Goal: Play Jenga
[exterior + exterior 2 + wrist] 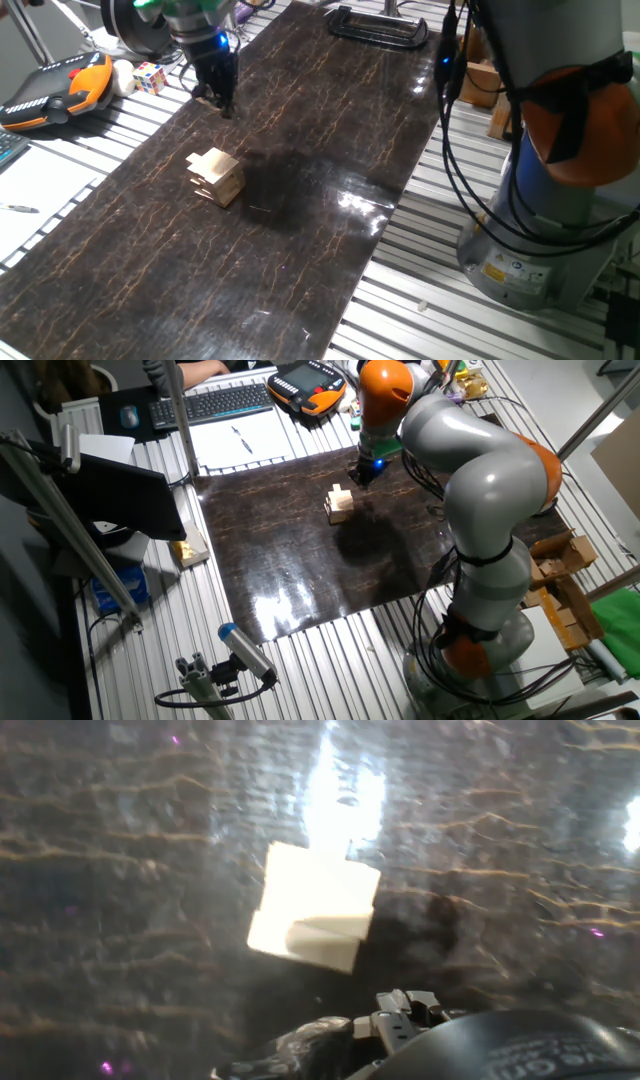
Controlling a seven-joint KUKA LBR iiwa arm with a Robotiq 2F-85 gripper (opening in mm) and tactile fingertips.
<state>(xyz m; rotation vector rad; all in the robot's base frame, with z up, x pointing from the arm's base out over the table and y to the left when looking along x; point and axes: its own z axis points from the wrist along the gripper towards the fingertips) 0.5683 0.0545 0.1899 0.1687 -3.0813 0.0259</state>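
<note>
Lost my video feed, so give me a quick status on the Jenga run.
Gripper above the dark mat, apart from the stack, holding nothing; open or shut unclear. Jenga stack upright on the mat, untouched. Nothing between them.

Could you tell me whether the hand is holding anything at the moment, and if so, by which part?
Nothing is held. The hand hangs above the dark board, apart from the Jenga stack, which stands untouched on the board.
</note>
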